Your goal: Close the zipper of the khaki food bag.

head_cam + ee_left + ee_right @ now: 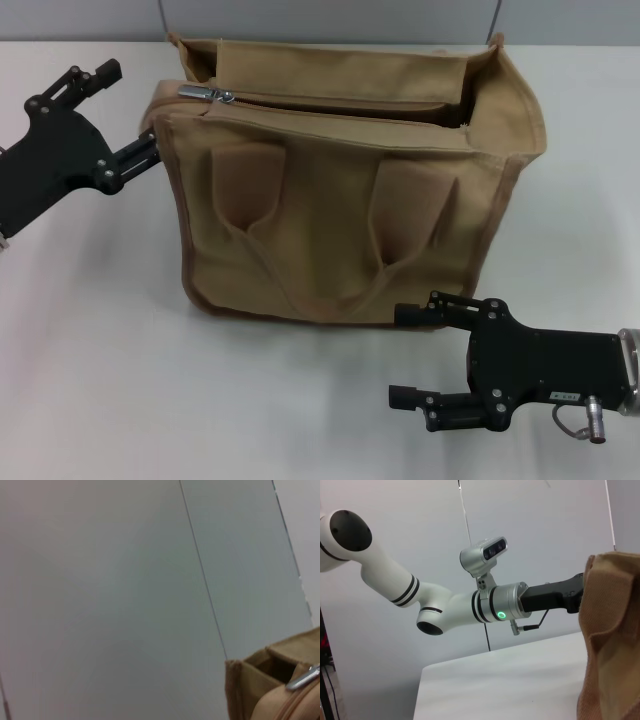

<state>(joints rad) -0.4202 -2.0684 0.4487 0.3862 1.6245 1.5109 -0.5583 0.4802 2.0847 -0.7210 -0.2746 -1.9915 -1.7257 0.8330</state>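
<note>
The left claw [128, 110] sits at the left end of the khaki food bag [340, 200], its two black fingers spread apart, one raised clear of the bag near the top corner and the other pressed against the bag's side panel. The right claw [402, 355] hovers low in front of the bag's right lower corner, fingers likewise apart and gripping nothing, the upper finger close to the bag's bottom edge. The bag stands upright in the middle of the white tabletop [100, 380], its handles hanging down the front. The zipper [330, 108] runs along the top and lies open, with the silver pull tab [205, 94] at the left end, just beside the left claw.
</note>
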